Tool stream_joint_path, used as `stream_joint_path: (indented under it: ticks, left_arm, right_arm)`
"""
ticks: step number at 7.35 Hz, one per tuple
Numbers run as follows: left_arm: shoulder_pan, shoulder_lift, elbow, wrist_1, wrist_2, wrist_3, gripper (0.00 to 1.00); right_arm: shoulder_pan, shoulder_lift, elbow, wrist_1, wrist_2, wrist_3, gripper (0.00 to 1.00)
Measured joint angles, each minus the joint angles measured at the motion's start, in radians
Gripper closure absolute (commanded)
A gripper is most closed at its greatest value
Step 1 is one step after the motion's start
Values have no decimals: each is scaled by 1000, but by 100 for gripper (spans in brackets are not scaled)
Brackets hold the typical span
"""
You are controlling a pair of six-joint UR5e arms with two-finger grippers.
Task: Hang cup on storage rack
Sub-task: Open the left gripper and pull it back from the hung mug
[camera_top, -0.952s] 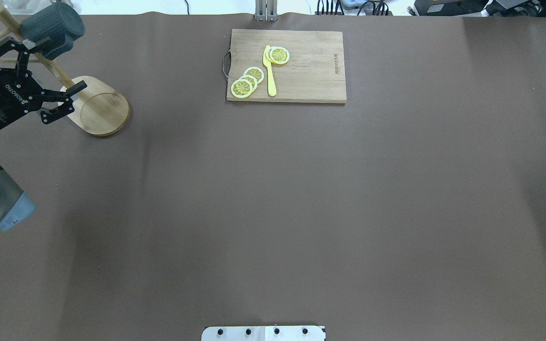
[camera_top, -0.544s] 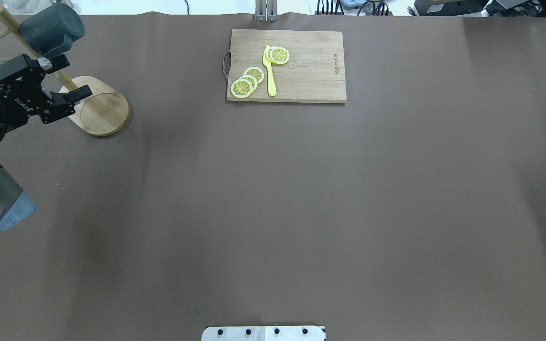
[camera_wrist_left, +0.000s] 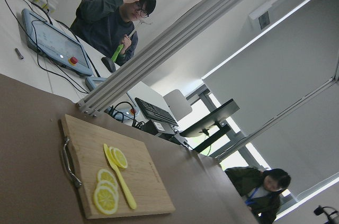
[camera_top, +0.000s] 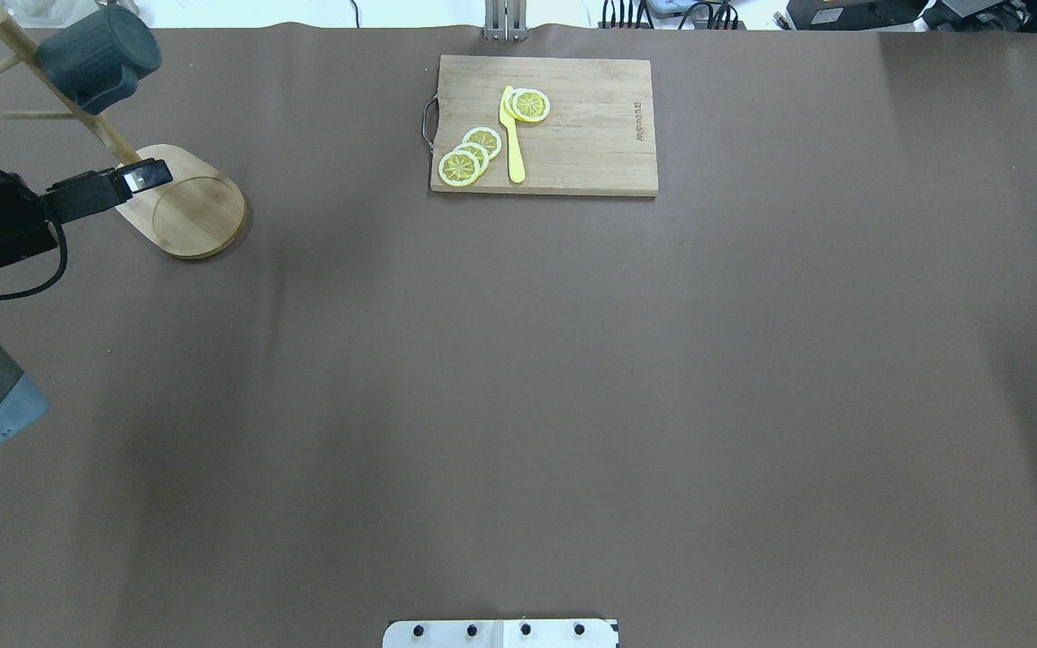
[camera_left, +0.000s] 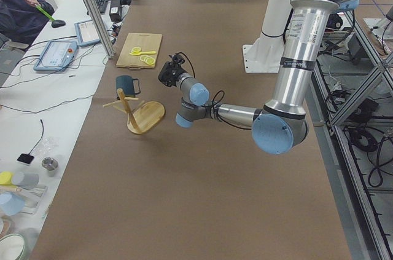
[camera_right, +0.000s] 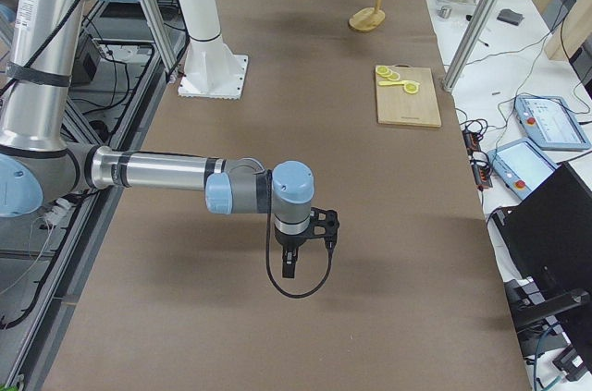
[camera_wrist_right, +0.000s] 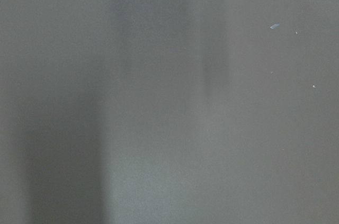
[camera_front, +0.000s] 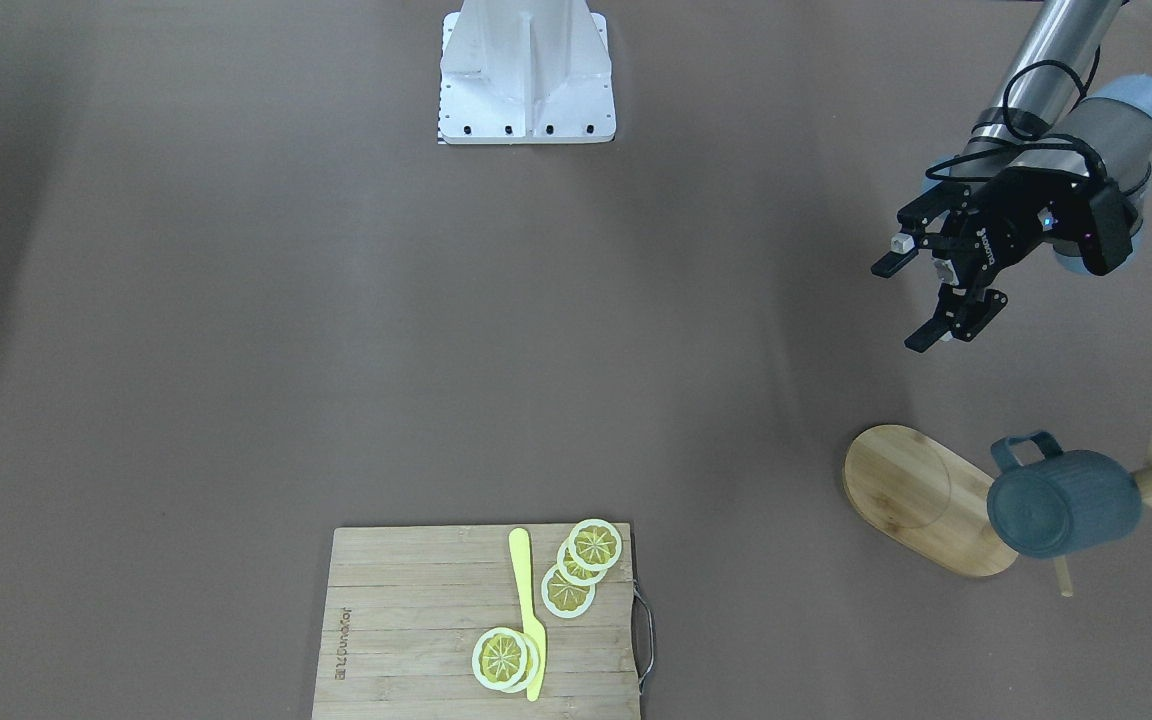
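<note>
Cup [camera_front: 1064, 503] hung on a peg of the storage rack [camera_front: 911, 495]. Left gripper [camera_front: 911, 303] nearby, apart from both, jaws wide and empty. Right gripper [camera_right: 289, 266] far off; jaws wide open.

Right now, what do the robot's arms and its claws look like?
The left arm and right arm are silver tubes with pale blue joint caps. Each ends in a black two-finger claw: left gripper, right gripper. The left one bears small white lettering, and a black cable loops at each wrist.
</note>
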Motion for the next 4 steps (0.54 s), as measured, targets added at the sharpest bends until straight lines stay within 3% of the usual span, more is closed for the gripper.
stream_joint_path:
  ticks: [4]
  left_arm:
    - [-50,106,-106,269,1,494,1]
  right_arm:
    - [0,2,-11,0,3,3,0]
